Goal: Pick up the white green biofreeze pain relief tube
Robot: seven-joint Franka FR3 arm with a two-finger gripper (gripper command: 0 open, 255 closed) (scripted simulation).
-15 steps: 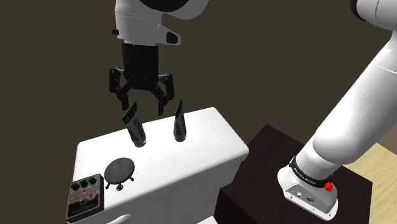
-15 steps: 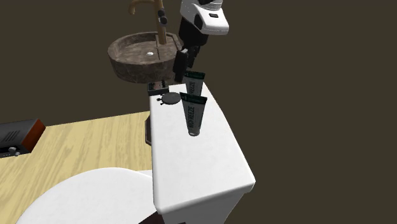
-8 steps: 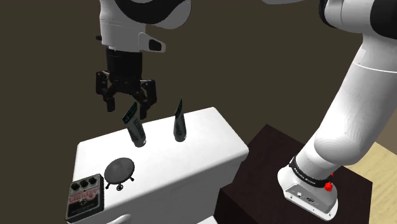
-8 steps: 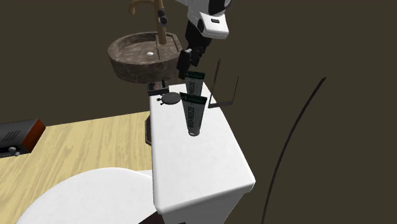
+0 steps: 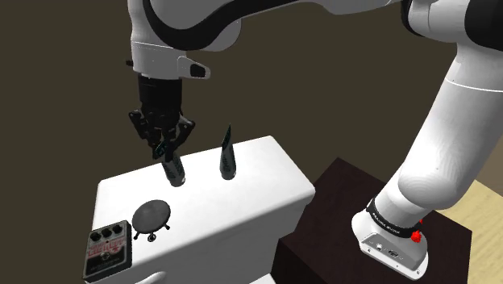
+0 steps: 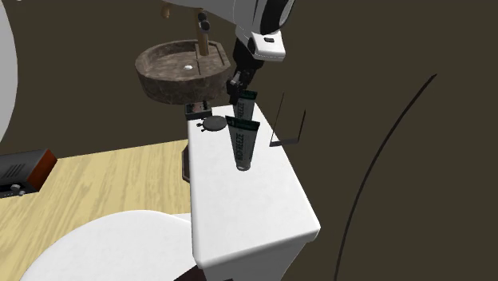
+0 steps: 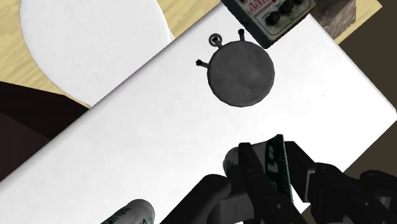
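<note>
Two white and green tubes stand cap-down on a white toilet tank lid (image 5: 242,202). My gripper (image 5: 164,137) is shut on the flat top end of the tube (image 5: 172,168) at the shoulder view's left. The other tube (image 5: 228,158) stands free to its right. In the second exterior view the gripper (image 6: 237,86) clasps the farther tube (image 6: 246,104), behind the nearer tube (image 6: 242,144). In the wrist view the gripper (image 7: 280,178) has the held tube (image 7: 271,153) between its black fingers (image 7: 251,181), and the other tube (image 7: 130,213) lies apart from it.
A dark round disc on small feet (image 5: 151,216) and a grey pedal box with knobs (image 5: 107,250) sit on the lid's near-left part. A stone basin (image 6: 175,72) stands beyond the tank. The dark stand (image 5: 355,226) is at the right, above a wooden floor (image 6: 104,184).
The gripper came down and toward the shoulder view's left, onto the left tube's top. Its fingers, spread wide before, have shut on that tube.
</note>
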